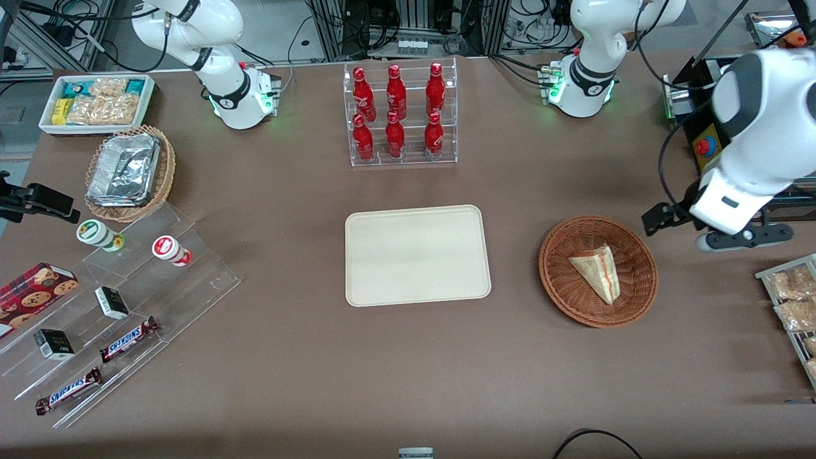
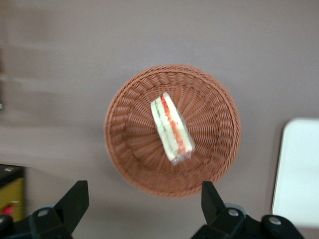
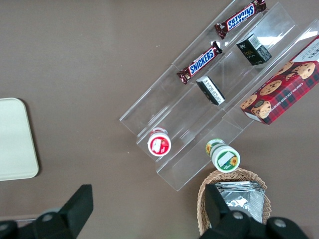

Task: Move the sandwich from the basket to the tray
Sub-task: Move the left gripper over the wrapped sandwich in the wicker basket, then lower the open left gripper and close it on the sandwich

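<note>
The sandwich (image 1: 598,273), a pale bread wedge with a red and green filling stripe, lies in the round reddish-brown wicker basket (image 1: 561,280). The cream tray (image 1: 417,255) lies flat beside the basket, toward the parked arm's end, with nothing on it. My left gripper (image 1: 743,239) hangs above the table beside the basket, toward the working arm's end and apart from it. In the left wrist view the gripper (image 2: 143,204) is open and empty, with the basket (image 2: 129,149) and the sandwich (image 2: 172,128) ahead of its fingertips (image 2: 75,199). An edge of the tray (image 2: 299,174) shows there too.
A clear rack of red bottles (image 1: 400,115) stands farther from the front camera than the tray. A clear stepped shelf with snacks (image 1: 127,306), a tan wicker basket of foil containers (image 1: 131,172) and a white snack bin (image 1: 95,102) lie toward the parked arm's end. A rack of snack packets (image 1: 790,299) lies near my gripper.
</note>
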Controlling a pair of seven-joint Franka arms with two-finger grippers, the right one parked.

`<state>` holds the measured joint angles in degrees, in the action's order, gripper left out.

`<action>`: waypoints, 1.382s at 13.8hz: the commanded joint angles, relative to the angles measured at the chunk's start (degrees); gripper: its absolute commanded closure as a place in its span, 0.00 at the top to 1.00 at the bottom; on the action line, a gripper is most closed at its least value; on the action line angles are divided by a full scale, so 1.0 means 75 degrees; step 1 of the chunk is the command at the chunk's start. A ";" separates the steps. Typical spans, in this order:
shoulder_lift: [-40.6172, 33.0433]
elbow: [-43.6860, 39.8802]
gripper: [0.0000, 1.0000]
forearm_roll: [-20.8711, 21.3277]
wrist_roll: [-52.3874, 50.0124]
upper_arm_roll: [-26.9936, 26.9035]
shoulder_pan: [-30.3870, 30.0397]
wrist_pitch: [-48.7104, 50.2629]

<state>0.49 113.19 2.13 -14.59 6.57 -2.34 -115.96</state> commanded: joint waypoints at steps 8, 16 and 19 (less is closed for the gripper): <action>0.0109 0.3375 1.00 0.0080 -0.3243 0.0366 -0.0016 -0.4890; 0.1587 0.3576 0.00 0.0080 -0.3516 0.0331 -0.0028 -0.6675; 0.1483 0.3412 0.00 0.0115 -0.3504 0.0331 -0.0028 -0.6582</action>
<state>12.34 139.89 2.11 -39.47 8.96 -2.32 -165.21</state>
